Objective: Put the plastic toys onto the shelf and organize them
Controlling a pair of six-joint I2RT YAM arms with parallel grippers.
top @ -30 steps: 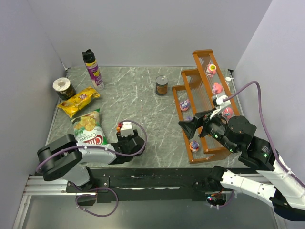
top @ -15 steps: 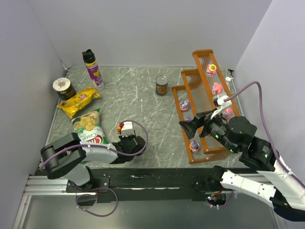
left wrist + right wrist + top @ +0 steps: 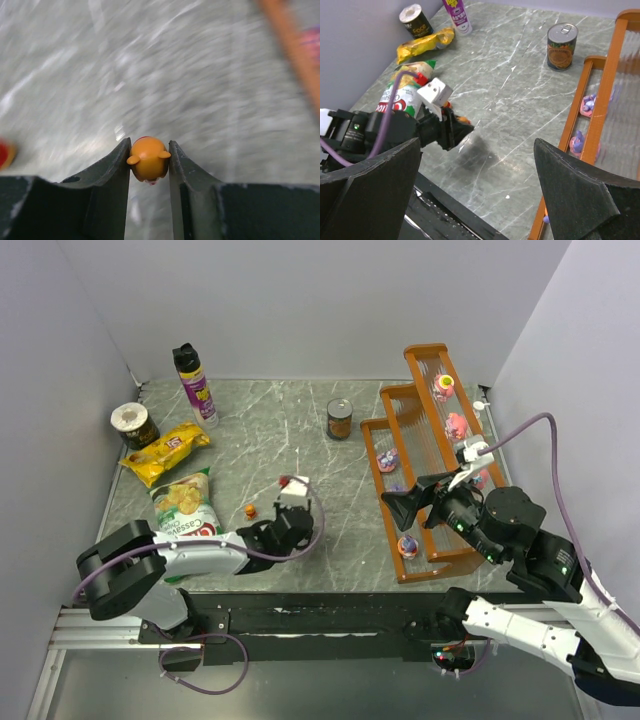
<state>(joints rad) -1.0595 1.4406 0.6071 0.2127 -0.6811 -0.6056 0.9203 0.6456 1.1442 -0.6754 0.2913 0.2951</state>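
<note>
Pinched between the nearly closed jaws of the left gripper [image 3: 148, 146], off the shelf and over the marble table [image 3: 300, 440]: one round orange toy [image 3: 148, 162]. On the orange-brown stepped shelf [image 3: 424, 350] at right, pink and purple toys [image 3: 456, 424] spread across the lowest and top tiers, perhaps five, some too small to count surely. Near the lowest tier, right gripper [image 3: 475, 195] with jaws wide apart, holding nothing. Farther back, a tin can [image 3: 340, 419].

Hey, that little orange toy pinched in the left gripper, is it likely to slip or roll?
The orange toy looks smooth and rounded, so it may twist or slip: the left gripper pinches only its sides. No dent shows, so probably stiff. Set down, it might roll.
</note>
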